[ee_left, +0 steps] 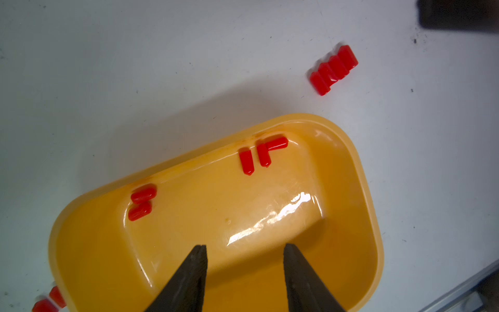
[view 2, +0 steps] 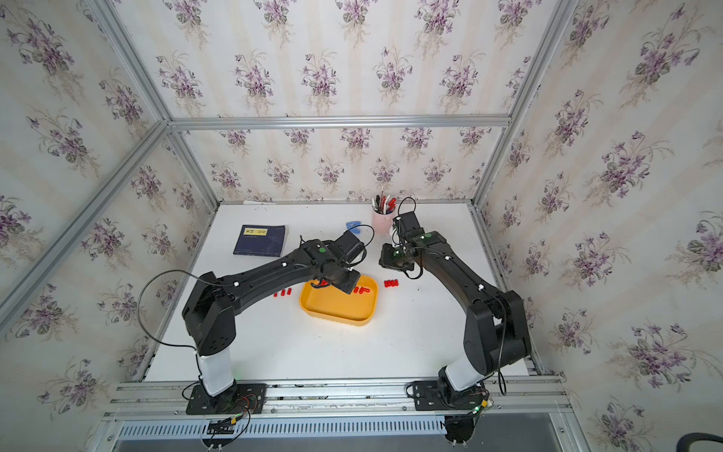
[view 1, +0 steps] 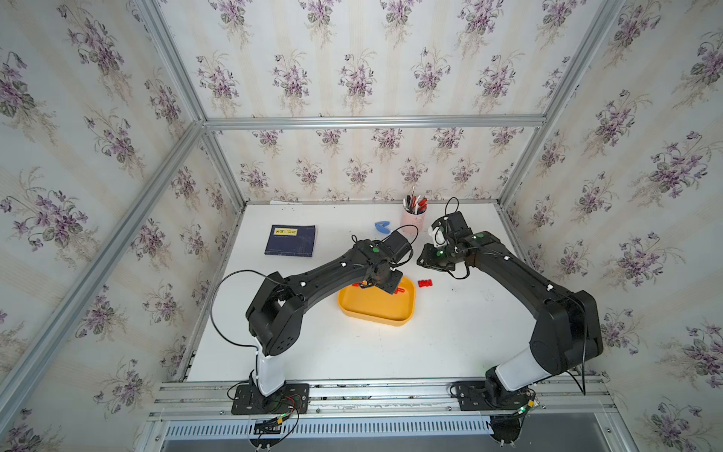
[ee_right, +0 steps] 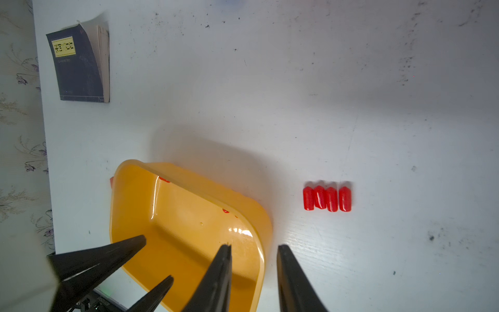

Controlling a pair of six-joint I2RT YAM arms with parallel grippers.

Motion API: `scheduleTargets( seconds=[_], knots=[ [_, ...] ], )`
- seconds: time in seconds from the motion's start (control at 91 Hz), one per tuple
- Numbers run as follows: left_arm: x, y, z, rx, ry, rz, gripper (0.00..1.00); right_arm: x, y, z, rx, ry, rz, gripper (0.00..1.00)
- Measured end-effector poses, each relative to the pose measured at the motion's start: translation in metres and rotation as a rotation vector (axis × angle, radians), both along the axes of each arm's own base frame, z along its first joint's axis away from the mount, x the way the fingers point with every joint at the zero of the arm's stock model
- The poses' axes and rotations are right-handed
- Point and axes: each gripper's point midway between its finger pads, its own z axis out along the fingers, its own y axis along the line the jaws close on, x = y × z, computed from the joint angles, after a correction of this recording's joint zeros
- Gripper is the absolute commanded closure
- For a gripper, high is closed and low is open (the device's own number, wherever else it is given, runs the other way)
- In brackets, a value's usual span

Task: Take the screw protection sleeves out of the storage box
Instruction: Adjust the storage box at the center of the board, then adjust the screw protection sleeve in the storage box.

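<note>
Hovering with left gripper [ee_left: 244,245] and right gripper [ee_right: 254,245] both open and empty, I note five screw protection sleeves [ee_left: 247,162] along the far long edge of the storage box [ee_left: 189,229], probably light, slick and roll-prone, best pinched across the barrel.

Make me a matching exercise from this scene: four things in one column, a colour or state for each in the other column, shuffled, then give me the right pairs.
1. storage box
2. row of four sleeves
3. book
4. left claw

A. dark blue with a yellow label
B. open, nothing between its jaws
C. red, side by side on the table
D. yellow-orange with a raised rim

Pairs: 1-D, 2-C, 3-A, 4-B
</note>
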Motion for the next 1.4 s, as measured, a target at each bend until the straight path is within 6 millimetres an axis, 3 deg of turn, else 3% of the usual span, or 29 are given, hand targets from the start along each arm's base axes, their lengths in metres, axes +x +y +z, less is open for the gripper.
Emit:
scheduleTargets(
  seconds=[0.319, 0.583, 1.198, 1.396],
  knots=[
    [0.013, -0.011, -0.051, 0.048, 0.045, 0.004, 0.62, 0.000, -0.002, -0.013, -0.019, 0.025, 0.011, 0.66],
    [0.023, -0.015, -0.074, 0.073, 0.055, -0.014, 0.68, 0.003, -0.004, -0.017, -0.022, 0.019, 0.013, 0.66],
    [0.021, -0.011, -0.090, 0.092, 0.089, -0.023, 0.67, -0.002, -0.007, -0.026, -0.031, 0.036, 0.017, 0.66],
    [0.021, -0.011, -0.092, 0.097, 0.089, -0.027, 0.79, -0.004, -0.007, -0.028, -0.031, 0.043, 0.018, 0.67]
  ],
)
